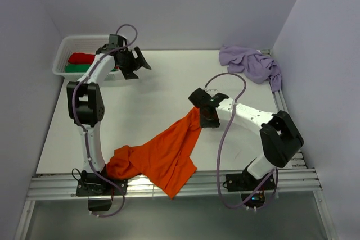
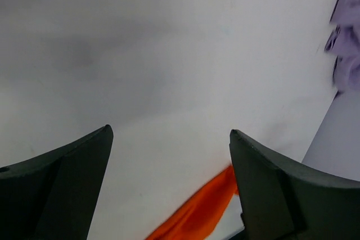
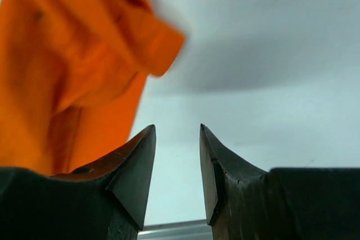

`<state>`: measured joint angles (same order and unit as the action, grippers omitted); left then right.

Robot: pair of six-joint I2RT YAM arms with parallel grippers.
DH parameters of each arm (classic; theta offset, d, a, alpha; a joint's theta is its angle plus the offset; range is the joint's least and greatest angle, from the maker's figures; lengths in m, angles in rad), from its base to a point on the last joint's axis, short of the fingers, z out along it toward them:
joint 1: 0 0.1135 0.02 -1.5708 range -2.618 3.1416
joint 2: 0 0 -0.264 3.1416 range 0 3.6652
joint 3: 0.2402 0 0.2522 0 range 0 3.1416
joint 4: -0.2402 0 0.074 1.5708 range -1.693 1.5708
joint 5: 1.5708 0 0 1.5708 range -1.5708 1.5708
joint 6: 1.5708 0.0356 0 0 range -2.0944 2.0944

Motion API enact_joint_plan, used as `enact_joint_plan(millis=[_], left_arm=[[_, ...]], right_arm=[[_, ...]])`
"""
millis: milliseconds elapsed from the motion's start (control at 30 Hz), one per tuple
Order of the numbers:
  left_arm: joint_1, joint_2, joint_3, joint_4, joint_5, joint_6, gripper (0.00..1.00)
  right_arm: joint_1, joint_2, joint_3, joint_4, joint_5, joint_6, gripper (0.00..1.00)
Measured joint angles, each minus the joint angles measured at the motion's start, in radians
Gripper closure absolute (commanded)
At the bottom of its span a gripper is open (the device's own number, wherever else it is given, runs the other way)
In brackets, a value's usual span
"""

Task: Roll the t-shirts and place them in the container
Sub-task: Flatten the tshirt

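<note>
Far-left corner of the table point(image 1: 163, 82): white mesh basket point(image 1: 61, 54) with red t-shirt point(image 1: 81, 58) and green t-shirt point(image 1: 76, 68); left gripper point(image 1: 138, 67) just beside it, jaws wide apart, nothing in them. Lilac t-shirt point(image 1: 250, 63) bunched at far right, well apart. Orange t-shirt point(image 1: 163, 158) lies crumpled, long axis diagonal from the left arm's base up to the right gripper point(image 3: 177, 130); near corner overhangs the table edge, jaws narrowly apart, cloth against one finger's outer side.
</note>
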<state>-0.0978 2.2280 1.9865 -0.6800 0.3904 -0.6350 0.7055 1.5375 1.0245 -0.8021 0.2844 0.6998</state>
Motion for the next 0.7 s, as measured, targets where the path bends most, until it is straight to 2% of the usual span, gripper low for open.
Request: enact_joint_plan(millis=[167, 300, 500, 700], left_arm=[[-0.117, -0.187, -0.191, -0.037, 0.032, 0.002, 0.09], [-0.184, -0.347, -0.256, -0.08, 0.04, -0.002, 0.09], [-0.185, -0.595, -0.377, -0.137, 0.025, -0.017, 0.09], [-0.215, -0.769, -0.575, -0.208, -0.004, -0.047, 0.09]], right_arm=[[-0.078, 0.026, 0.005, 0.032, 0.014, -0.087, 0.57], [-0.116, 0.082, 0.032, 0.086, 0.01, -0.154, 0.55], [-0.116, 0.105, 0.033, 0.171, -0.055, -0.224, 0.52], [-0.116, 0.161, 0.033, 0.235, -0.077, -0.267, 0.52]])
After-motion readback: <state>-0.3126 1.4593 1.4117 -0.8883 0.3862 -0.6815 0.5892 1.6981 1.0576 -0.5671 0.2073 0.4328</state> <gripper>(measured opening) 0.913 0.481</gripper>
